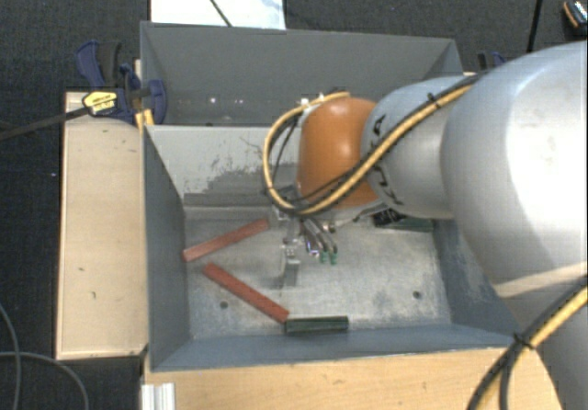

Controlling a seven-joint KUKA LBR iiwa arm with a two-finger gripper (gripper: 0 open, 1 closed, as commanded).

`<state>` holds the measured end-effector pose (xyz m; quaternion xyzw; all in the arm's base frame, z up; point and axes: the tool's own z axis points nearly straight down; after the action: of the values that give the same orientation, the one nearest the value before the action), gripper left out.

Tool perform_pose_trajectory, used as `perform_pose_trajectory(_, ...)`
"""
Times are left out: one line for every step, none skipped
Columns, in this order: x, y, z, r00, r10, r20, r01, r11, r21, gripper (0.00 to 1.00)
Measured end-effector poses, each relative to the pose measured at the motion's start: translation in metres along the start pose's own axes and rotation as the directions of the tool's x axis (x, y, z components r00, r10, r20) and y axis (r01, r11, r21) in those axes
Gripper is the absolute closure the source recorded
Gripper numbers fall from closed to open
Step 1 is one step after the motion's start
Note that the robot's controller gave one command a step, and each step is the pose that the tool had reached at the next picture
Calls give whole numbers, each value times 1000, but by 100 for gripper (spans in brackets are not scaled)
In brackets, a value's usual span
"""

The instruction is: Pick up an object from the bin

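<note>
My gripper (291, 267) hangs low over the middle of the bin floor, under the orange wrist cover. A reddish-brown flat stick (227, 241) lies just to its left, slanting up towards it. A second reddish-brown stick (244, 292) lies diagonally in front of and to the left of the gripper, its near end close to the front wall. A dark, short bar (316, 325) rests against the front wall, right of that stick's end. Nothing shows held in the gripper.
The arm covers the bin's right side. A dark green thing (407, 223) peeks out beneath it at the back right, mostly hidden. Bare floor shows at the front right.
</note>
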<state>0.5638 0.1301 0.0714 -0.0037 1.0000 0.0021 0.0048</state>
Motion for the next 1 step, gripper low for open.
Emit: perform_pose_trajectory(-19,87,0,984,179,-4,-179,984,0,0)
